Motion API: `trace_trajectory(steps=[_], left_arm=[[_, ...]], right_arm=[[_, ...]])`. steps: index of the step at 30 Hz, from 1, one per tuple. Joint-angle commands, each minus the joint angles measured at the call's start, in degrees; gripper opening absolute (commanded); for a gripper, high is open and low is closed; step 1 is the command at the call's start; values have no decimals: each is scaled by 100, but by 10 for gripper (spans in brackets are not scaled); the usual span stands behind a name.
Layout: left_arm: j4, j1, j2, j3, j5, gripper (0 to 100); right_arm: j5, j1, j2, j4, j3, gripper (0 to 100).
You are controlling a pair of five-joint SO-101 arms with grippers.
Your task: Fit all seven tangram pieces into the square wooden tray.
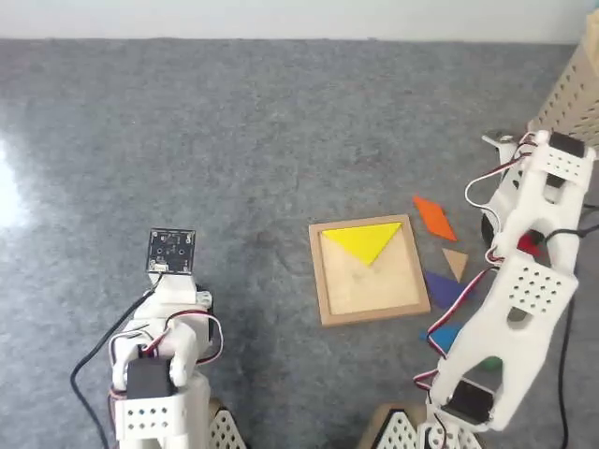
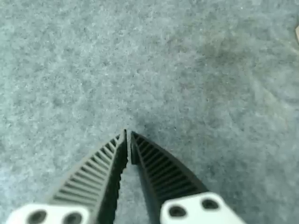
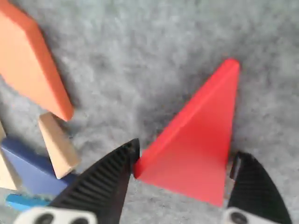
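The square wooden tray lies mid-table with a yellow triangle in its far part. To its right lie an orange parallelogram, a small tan triangle, a purple triangle, a blue piece and a green piece half under the right arm. My right gripper is shut on the red triangle, one finger on each side, low over the carpet. The red triangle peeks out beneath that arm. My left gripper is shut on nothing over bare carpet.
The right arm stretches over the pieces right of the tray. The left arm sits at the near left. A beige perforated block stands at the far right edge. Grey carpet covers the table.
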Motion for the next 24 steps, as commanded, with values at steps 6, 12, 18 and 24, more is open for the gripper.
trace_trajectory(steps=[6, 12, 18, 24], left_arm=[[26, 0, -97, -66, 35, 12], [26, 0, -97, -66, 35, 12], [26, 0, -97, -66, 35, 12], [26, 0, -97, -66, 35, 12]], right_arm=[[35, 207, 268, -75, -158, 110], [-800, 295, 268, 602, -1618, 39], [-1442, 224, -171, 602, -1749, 6], [-1776, -171, -2026, 611, -290, 6]])
